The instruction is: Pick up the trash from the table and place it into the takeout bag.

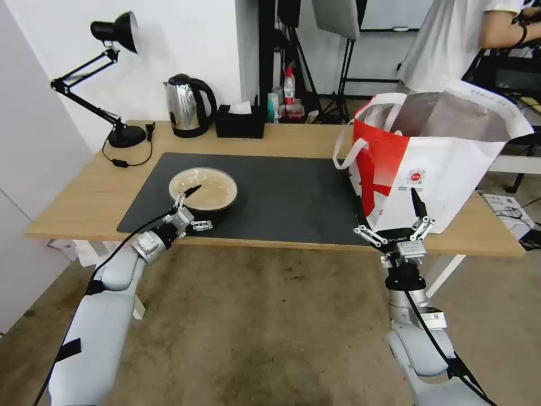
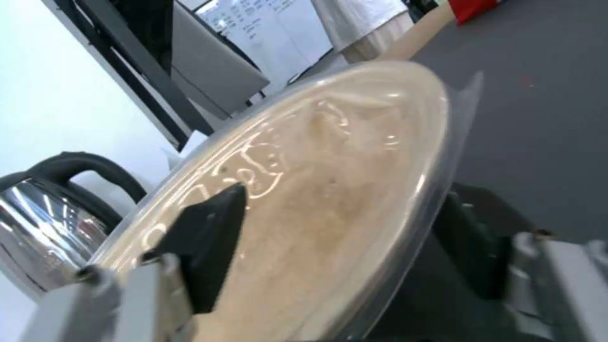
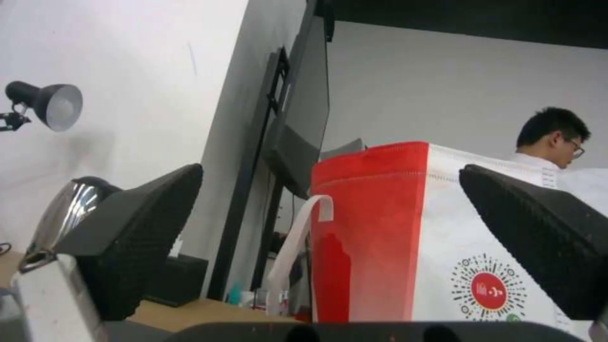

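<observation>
Head camera: looks down across my table [image 1: 84, 197]. Left wrist camera: tight over my left claw [image 2: 342, 247], at the bowl [image 2: 304, 190]. Right wrist camera: close before the bag [image 3: 405, 228]. Kettle [image 2: 38, 228] shared by all.

Bowl [image 1: 203, 189] on mat [image 1: 282, 197], left part of worktop [image 1: 84, 203]. Bag [image 1: 439, 163] at right end. Kettle [image 1: 189, 105], tissue box [image 1: 239, 121] behind mat; lamp [image 1: 112, 79] far left.
</observation>
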Tool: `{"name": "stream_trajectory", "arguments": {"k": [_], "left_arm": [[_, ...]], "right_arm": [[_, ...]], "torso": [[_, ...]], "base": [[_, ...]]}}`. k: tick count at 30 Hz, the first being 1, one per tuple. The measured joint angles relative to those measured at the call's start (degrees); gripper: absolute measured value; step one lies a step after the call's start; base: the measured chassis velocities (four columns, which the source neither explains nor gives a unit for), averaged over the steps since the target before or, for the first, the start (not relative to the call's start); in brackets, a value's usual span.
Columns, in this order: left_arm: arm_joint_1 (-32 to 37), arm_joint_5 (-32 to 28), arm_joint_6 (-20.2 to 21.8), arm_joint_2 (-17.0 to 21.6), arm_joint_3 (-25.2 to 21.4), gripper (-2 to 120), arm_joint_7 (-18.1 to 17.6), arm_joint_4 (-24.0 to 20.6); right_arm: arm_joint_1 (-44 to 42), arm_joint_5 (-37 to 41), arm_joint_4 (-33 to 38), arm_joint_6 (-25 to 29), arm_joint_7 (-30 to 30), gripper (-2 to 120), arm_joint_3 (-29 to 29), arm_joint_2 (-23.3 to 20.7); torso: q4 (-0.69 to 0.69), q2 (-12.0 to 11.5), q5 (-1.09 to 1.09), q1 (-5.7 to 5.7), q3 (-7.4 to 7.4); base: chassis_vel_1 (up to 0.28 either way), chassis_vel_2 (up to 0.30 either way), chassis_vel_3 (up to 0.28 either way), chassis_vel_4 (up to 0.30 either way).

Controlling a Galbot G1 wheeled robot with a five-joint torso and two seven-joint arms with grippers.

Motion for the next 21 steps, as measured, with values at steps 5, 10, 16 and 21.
{"name": "stream_trajectory", "arguments": {"k": [5, 10, 16, 21], "left_arm": [[-0.2, 0.0, -0.1, 0.0, 0.1, 48, 0.0, 0.0], [-0.1, -0.1, -0.3, 0.1, -0.1, 29, 0.0, 0.0], [0.1, -0.1, -0.6, 0.2, -0.4, 11, 0.0, 0.0], [0.2, -0.2, -0.8, 0.2, -0.5, 0, -0.1, -0.2]], "right_arm": [[0.2, 0.0, 0.0, 0.0, 0.0, 100, 0.0, 0.0], [0.3, 0.1, 0.0, 0.0, 0.0, 100, 0.0, 0.0], [0.4, 0.1, 0.0, 0.0, 0.0, 100, 0.1, -0.1], [0.4, 0.2, 0.0, 0.0, 0.0, 100, 0.1, -0.2]], "torso": [[0.00, 0.0, 0.01, 0.00, 0.00], [0.00, 0.0, 0.01, 0.00, 0.00], [0.00, 0.0, 0.01, 0.00, 0.00], [0.00, 0.0, 0.01, -0.01, 0.00]], "base": [[0.000, 0.000, 0.000, 0.000], [0.000, 0.000, 0.000, 0.000], [0.000, 0.000, 0.000, 0.000], [0.000, 0.000, 0.000, 0.000]]}}
